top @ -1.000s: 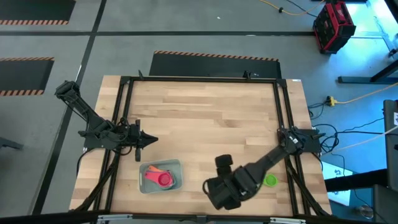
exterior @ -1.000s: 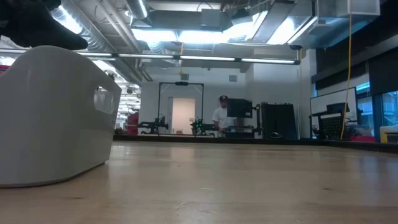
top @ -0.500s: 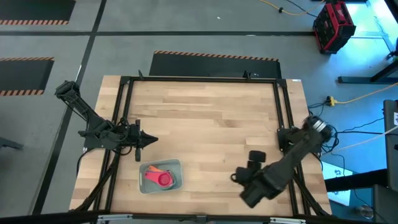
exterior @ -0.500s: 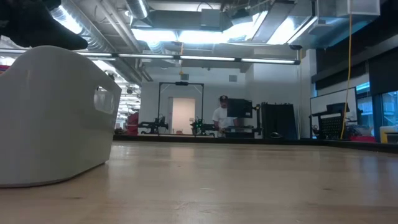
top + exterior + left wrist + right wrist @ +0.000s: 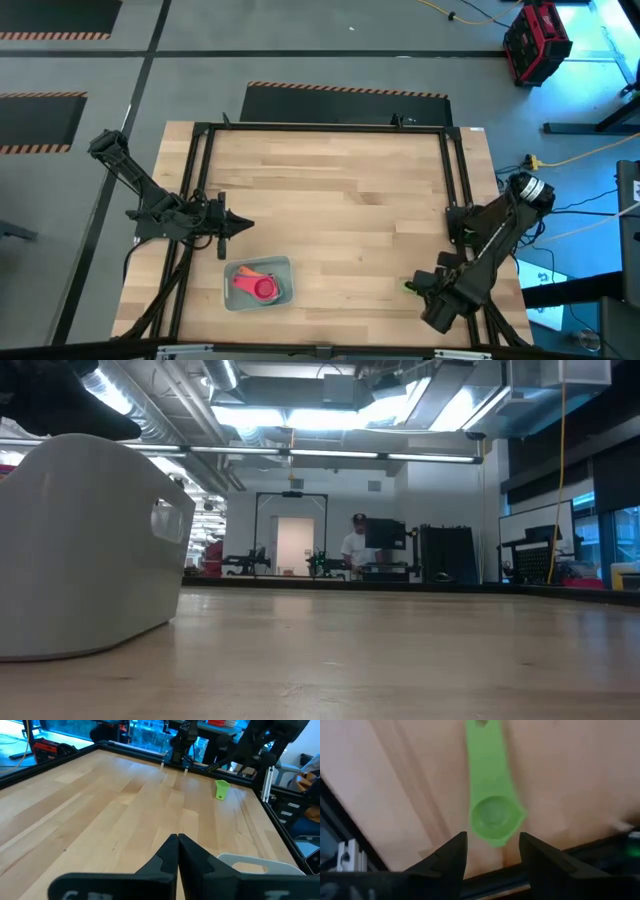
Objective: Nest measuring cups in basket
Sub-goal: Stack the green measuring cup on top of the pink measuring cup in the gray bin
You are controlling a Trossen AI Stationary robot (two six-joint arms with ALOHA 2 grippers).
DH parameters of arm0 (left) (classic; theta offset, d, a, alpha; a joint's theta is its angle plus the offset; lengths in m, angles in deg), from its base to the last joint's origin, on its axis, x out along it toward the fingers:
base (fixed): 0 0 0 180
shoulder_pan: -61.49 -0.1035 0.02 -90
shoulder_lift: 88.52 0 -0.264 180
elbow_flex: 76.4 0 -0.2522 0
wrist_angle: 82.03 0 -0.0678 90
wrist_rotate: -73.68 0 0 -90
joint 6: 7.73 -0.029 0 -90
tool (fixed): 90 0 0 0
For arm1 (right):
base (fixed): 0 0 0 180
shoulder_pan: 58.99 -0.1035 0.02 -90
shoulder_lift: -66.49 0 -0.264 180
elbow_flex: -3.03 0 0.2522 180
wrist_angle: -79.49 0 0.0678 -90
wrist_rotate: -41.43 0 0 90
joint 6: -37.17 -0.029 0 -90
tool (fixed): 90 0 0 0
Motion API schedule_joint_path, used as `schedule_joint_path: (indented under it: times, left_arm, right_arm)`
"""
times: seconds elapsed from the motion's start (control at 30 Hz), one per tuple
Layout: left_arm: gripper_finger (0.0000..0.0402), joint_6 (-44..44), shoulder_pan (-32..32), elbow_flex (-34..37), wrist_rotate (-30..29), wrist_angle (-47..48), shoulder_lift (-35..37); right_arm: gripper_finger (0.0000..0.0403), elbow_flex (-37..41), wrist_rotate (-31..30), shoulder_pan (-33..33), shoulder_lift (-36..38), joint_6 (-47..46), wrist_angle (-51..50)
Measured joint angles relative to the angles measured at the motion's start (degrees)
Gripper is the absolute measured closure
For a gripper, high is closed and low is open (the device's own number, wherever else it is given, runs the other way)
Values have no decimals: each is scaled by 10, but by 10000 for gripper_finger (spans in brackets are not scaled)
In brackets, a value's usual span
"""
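While open, right end effector [image 5: 492,852] overhangs green cup [image 5: 495,817].

A red toolbox [image 5: 536,42] sits on the floor beyond the table [image 5: 330,200].

Table [image 5: 330,190]: pale wood planks, matt. Green cup [image 5: 492,795]: smooth plastic. Basket [image 5: 80,550]: smooth pale plastic.

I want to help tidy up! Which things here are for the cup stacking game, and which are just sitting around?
For the job:
- green measuring cup, on the table under the open right gripper
- pink measuring cup, already in the basket

Just there:
- left gripper, shut, waiting at the table's left edge
- red toolbox on the floor
- yellow cable on the floor
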Motion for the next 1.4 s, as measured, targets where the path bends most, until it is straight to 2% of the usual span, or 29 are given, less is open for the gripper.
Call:
schedule_joint_path:
  times: [0.17, 0.73, 1.4]
  left_arm:
    - [397, 0, 0, 0, 0, 0, 0]
    - [392, 12, 0, 0, 0, 0, 0]
    - [390, 12, 0, 0, 0, 0, 0]
  right_arm:
    - [225, 52, 45, -7, 0, -2, 75]
    - [226, 124, 55, -7, -1, 6, 175]
    - [226, 130, 53, -7, -3, 12, 178]
